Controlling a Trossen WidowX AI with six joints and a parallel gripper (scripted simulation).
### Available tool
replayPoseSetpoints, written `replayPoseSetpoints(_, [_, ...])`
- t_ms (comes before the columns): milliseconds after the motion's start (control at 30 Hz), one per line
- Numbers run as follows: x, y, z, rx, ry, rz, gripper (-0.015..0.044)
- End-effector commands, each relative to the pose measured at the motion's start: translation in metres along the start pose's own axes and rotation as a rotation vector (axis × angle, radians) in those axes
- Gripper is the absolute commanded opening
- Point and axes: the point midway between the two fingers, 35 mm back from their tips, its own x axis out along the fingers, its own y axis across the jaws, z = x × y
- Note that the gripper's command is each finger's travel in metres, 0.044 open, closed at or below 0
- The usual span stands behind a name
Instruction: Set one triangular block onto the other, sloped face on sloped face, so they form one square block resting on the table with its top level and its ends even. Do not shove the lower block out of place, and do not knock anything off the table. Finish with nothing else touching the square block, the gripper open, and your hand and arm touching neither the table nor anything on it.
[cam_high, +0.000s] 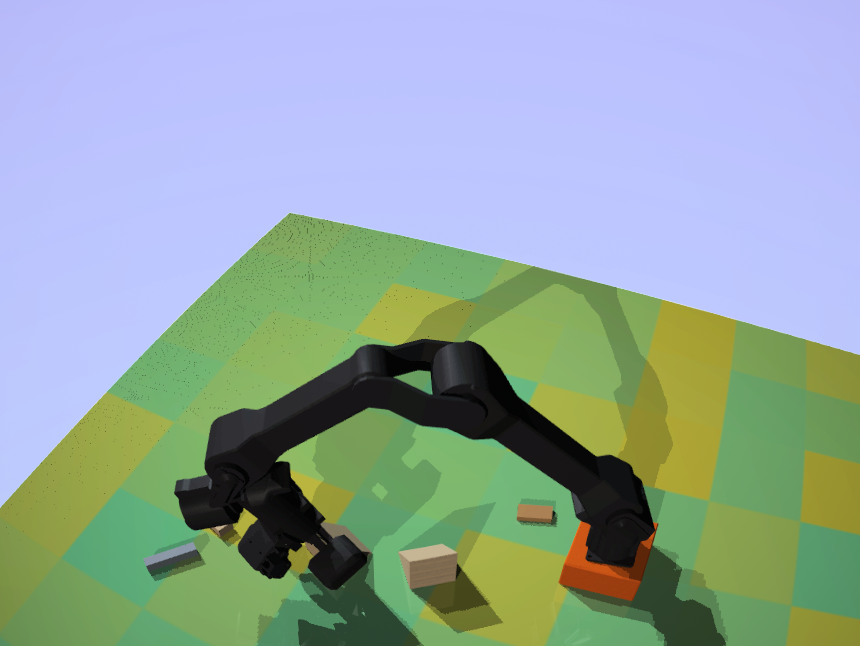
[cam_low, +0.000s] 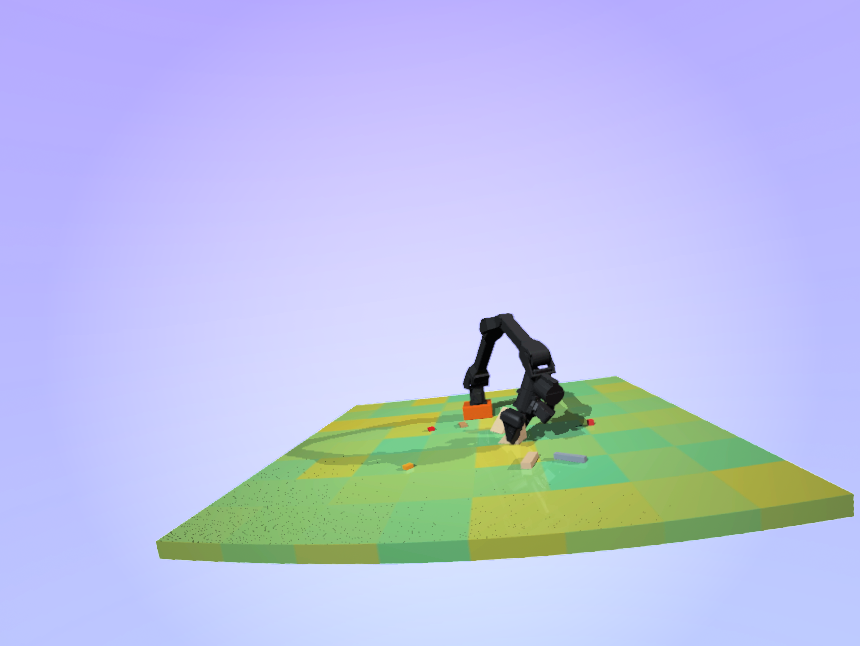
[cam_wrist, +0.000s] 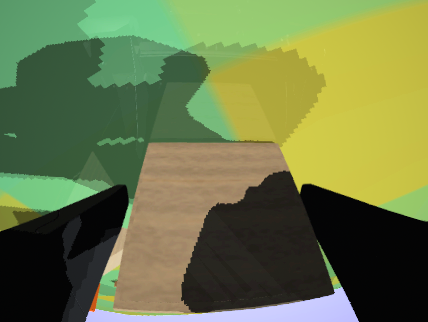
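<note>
My gripper (cam_wrist: 213, 188) is open, with its fingers on either side of one brown wooden triangular block (cam_wrist: 165, 225) (cam_high: 346, 530). In the wrist view the right finger looks very close to the block's side, and a narrow gap shows at the left fingertip. I cannot tell whether either finger touches it. In the top view a finger and the hand hide most of this block. The other triangular block (cam_high: 432, 571) (cam_low: 497, 425) stands apart on the table, on the side toward the arm's base, with a broad end face showing in the top view.
A beige bar (cam_high: 222, 532) (cam_low: 529, 459) and a grey bar (cam_high: 172, 558) (cam_low: 570, 457) lie beyond the gripper. A small tan block (cam_high: 535, 513) (cam_low: 463, 424) lies near the orange base (cam_high: 597, 584) (cam_low: 477, 410). The exterior view shows red pieces (cam_low: 431, 429) (cam_low: 590, 422) and an orange piece (cam_low: 408, 466).
</note>
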Motion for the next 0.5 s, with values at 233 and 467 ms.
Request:
replayPoseSetpoints(233, [0.0049,0.0017,-0.0010,-0.006,0.005,0.008,0.0263])
replayPoseSetpoints(467, [0.0049,0.0017,-0.0010,-0.006,0.005,0.008,0.0177])
